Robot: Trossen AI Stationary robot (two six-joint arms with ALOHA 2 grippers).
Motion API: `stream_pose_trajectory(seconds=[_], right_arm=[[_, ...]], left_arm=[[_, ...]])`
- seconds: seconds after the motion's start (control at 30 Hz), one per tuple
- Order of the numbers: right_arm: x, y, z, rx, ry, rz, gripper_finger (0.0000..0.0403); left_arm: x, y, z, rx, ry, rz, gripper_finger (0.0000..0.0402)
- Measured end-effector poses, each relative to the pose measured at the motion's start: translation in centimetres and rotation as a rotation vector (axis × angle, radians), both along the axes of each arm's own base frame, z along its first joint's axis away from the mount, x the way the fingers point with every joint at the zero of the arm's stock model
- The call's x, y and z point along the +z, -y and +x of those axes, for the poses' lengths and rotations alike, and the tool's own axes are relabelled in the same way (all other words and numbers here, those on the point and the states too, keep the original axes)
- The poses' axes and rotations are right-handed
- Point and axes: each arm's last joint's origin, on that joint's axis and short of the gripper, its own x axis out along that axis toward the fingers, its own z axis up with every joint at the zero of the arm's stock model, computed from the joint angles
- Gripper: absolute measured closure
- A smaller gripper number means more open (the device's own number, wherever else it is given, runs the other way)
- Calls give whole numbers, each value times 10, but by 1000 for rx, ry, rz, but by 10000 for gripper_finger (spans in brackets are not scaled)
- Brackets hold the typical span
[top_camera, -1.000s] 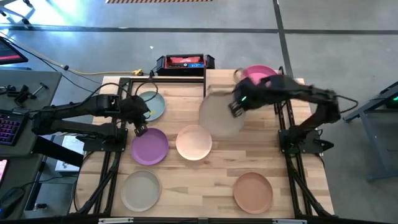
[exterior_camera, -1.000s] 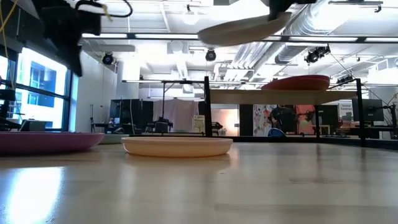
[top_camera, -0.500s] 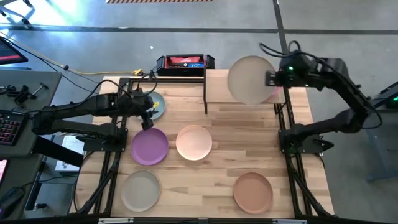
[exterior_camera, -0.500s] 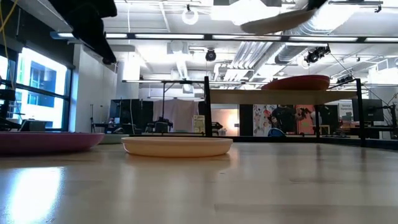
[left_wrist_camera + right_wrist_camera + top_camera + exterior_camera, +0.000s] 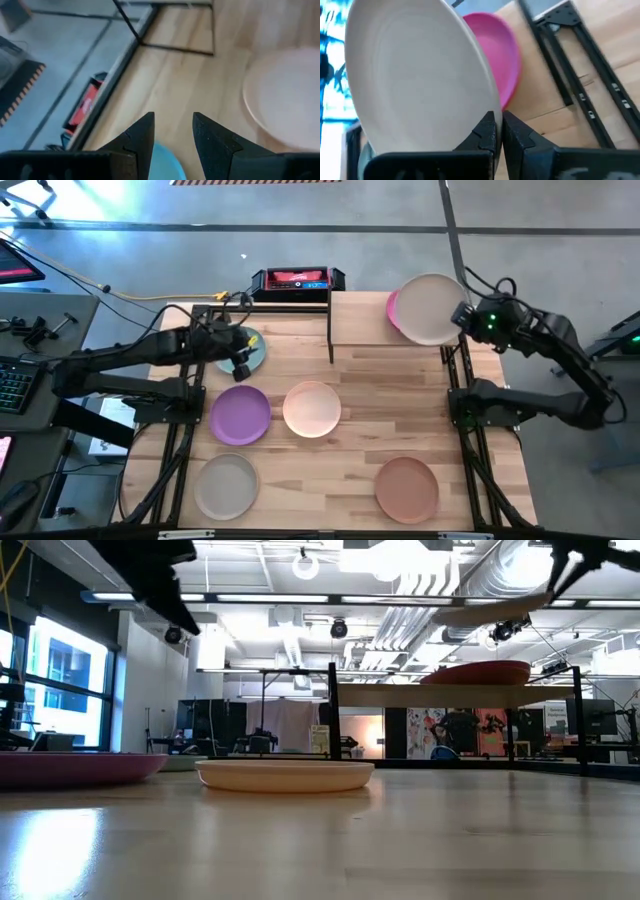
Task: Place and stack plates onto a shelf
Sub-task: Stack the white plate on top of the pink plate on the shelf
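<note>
Right gripper (image 5: 498, 131) holds a cream plate (image 5: 432, 308) by its rim, fingers pinched shut on the edge nearest the wrist. Plate hangs above the right end of the shelf (image 5: 360, 320), directly over the hot pink plate (image 5: 393, 308) already resting there; pink shows only as a crescent on the side facing the left arm. Low view: carried plate (image 5: 490, 608) sits clearly above the pink one (image 5: 478, 672), apart, tilted slightly. Judgement: the coming move is straight down, with a small shift toward the shelf's middle to centre the stack.

Left gripper (image 5: 172, 131) hovers over the teal plate (image 5: 250, 348) at the bench's back left, fingers parted, holding nothing. Teal rim lies right below the fingers. Remaining plates on the bench: purple (image 5: 240, 415), peach (image 5: 312, 409), beige (image 5: 226, 485), terracotta (image 5: 406, 487).
</note>
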Motion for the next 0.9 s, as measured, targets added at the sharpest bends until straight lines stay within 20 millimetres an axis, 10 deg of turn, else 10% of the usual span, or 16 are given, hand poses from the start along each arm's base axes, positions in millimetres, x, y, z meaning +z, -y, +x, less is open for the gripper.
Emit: stream_pose_trajectory(seconds=[0.9], right_arm=[[-50, 65, 18, -134, 126, 166, 403]], left_arm=[[-5, -30, 11, 103, 4, 38, 277]])
